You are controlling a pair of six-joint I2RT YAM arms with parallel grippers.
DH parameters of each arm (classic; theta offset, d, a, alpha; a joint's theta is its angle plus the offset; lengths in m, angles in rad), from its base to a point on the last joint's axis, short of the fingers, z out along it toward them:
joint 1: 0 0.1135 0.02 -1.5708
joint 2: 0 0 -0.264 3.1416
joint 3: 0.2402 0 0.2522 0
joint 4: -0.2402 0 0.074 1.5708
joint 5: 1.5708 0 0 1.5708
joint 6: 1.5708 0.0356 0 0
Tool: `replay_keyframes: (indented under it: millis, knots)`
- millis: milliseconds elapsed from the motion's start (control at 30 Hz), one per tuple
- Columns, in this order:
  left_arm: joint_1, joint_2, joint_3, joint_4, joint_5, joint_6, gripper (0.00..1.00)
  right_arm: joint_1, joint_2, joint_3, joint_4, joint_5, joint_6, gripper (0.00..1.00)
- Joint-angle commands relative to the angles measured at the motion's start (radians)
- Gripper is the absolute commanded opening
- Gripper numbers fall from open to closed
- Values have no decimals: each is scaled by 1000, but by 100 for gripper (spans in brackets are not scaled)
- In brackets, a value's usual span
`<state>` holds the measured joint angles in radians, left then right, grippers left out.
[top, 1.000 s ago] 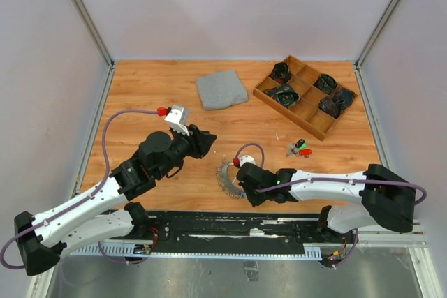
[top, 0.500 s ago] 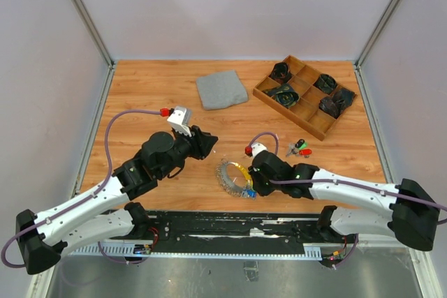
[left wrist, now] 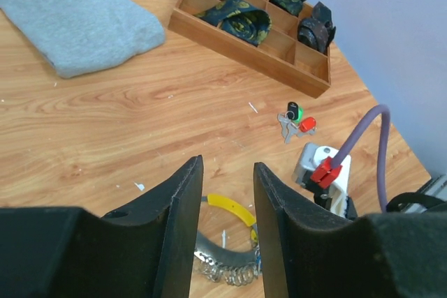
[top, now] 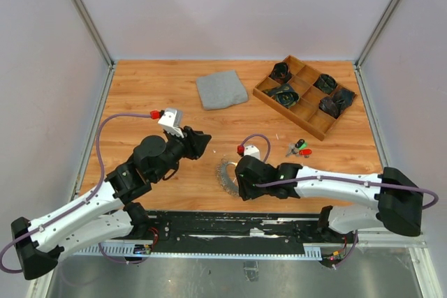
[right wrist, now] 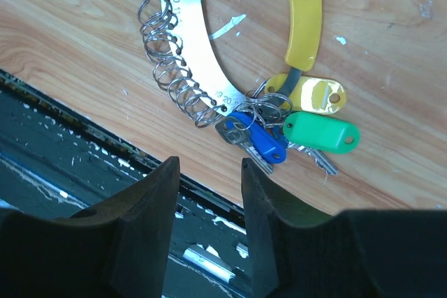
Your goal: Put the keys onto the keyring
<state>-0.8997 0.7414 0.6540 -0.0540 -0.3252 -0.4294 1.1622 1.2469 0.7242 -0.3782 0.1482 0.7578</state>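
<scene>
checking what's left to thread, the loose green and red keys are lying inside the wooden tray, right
Not quite. The loose green and red keys lie on the table beside the wooden tray, not inside it. The left wrist view shows this.

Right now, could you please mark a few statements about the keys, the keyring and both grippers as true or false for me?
1. The folded grey cloth lies inside the compartmented wooden tray. False: it lies on the table, left of the tray.
2. The red- and green-headed metal keys lie apart from the silvery chain-like keyring. True.
3. A blue-headed key lies at the keyring's end. True.
4. The right gripper clamps the yellow plastic handle. False: its jaws are open and empty.
5. The left gripper holds a key. False: it is open and empty.
</scene>
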Motion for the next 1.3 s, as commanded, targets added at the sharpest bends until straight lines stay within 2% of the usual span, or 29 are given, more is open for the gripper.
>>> replay_keyframes:
  millis: [0, 567, 1267]
  knots:
    - [6, -49, -10, -16, -46, 21, 41, 27, 67, 73, -62, 89, 122, 42]
    - [5, -114, -64, 6, -22, 18, 42, 27, 281, 182, -97, 27, 97, 35]
    - [5, -104, -65, 21, -16, 26, 43, 12, 320, 185, -94, 5, 91, 29]
